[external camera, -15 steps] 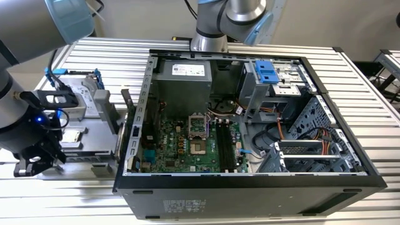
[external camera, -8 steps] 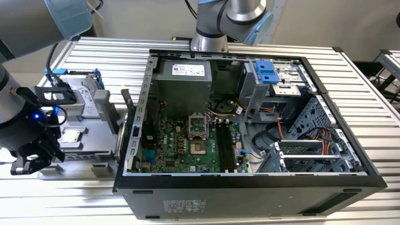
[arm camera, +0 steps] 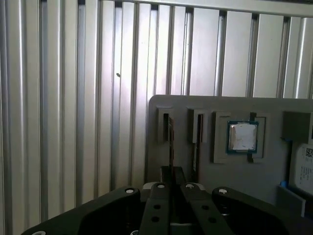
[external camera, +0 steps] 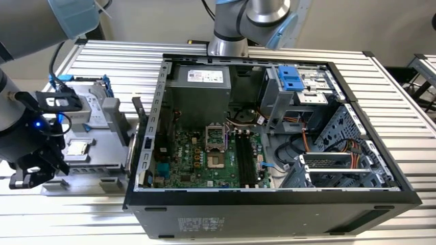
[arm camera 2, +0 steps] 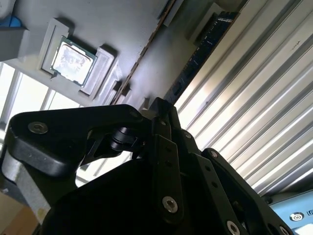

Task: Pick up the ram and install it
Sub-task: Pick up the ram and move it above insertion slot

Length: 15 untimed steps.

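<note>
One ram stick stands on edge in a slot of a grey parts tray [arm camera: 230, 112]; another is in my gripper. In the first wrist view the nearer ram [arm camera: 170, 142] is held between my fingertips, and the other [arm camera: 195, 147] is beside it. The second wrist view shows one dark blue stick [arm camera 2: 205, 49] and a thin edge [arm camera 2: 142, 54]. My gripper [external camera: 20, 179] hangs at the exterior view's left of the tray, low over the table. Its fingers [arm camera: 166, 175] are closed on a ram stick.
A square silver processor [arm camera: 242, 136] lies in the tray past the sticks, seen also as the processor [external camera: 76, 148]. The open computer case [external camera: 272, 127] with its green motherboard [external camera: 204, 158] stands at the exterior view's middle on the ribbed metal table [external camera: 409, 127].
</note>
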Available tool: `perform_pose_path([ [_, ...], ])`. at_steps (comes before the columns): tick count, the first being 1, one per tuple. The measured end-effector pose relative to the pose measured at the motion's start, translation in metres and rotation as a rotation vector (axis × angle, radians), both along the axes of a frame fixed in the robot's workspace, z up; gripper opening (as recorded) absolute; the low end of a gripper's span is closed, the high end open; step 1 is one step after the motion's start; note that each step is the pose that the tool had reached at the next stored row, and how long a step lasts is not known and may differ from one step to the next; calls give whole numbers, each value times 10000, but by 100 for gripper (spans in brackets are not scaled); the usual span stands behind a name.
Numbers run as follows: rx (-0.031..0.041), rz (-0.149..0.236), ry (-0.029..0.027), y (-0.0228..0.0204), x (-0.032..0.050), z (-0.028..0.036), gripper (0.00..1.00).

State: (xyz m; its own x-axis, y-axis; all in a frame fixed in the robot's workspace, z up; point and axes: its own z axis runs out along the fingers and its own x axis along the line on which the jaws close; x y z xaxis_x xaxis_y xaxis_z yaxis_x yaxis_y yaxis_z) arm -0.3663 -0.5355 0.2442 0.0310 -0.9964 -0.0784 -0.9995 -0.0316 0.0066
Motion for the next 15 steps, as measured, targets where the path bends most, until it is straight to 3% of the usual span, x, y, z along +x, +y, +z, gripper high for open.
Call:
perform_pose_path([
  [15, -1, 0, 1, 0, 0, 157, 0],
])
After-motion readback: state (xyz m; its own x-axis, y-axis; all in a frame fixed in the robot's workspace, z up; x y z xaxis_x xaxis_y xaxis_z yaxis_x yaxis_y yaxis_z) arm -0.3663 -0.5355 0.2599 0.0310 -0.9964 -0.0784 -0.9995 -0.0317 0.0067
